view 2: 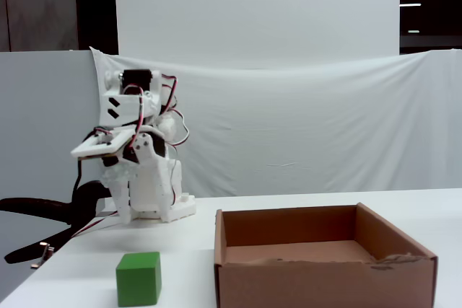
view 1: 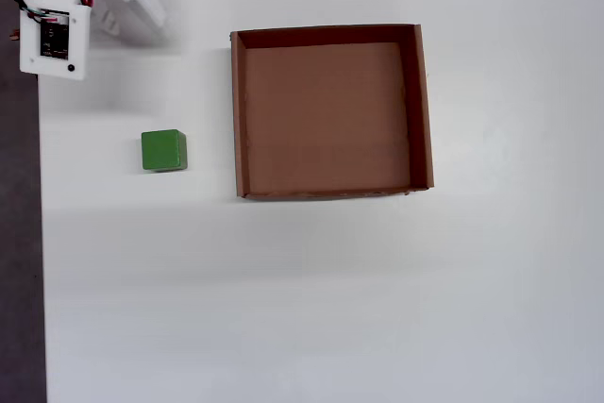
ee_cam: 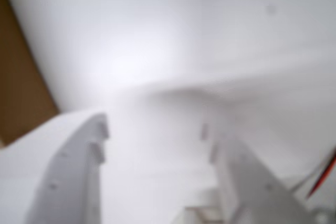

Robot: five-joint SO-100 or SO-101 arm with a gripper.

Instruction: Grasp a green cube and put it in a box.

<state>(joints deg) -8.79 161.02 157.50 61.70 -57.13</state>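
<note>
The green cube (view 1: 163, 151) sits on the white table, left of the box in the overhead view and near the front edge in the fixed view (view 2: 138, 278). The box (view 1: 238, 110), a shallow brown cardboard tray, is empty (view 2: 325, 279). The arm (view 1: 57, 25) is folded over its base at the top left corner, well away from the cube. In the blurred wrist view my gripper (ee_cam: 157, 135) is open, its white fingers (ee_cam: 97, 140) wide apart with only white surface between them. Neither cube nor box shows clearly there.
The white arm base (view 2: 148, 192) stands at the back left of the table. A white cloth backdrop (view 2: 303, 120) hangs behind. The table's left edge (view 1: 40, 233) runs close to the cube. A brown patch (ee_cam: 18, 77) lies at the wrist view's left edge.
</note>
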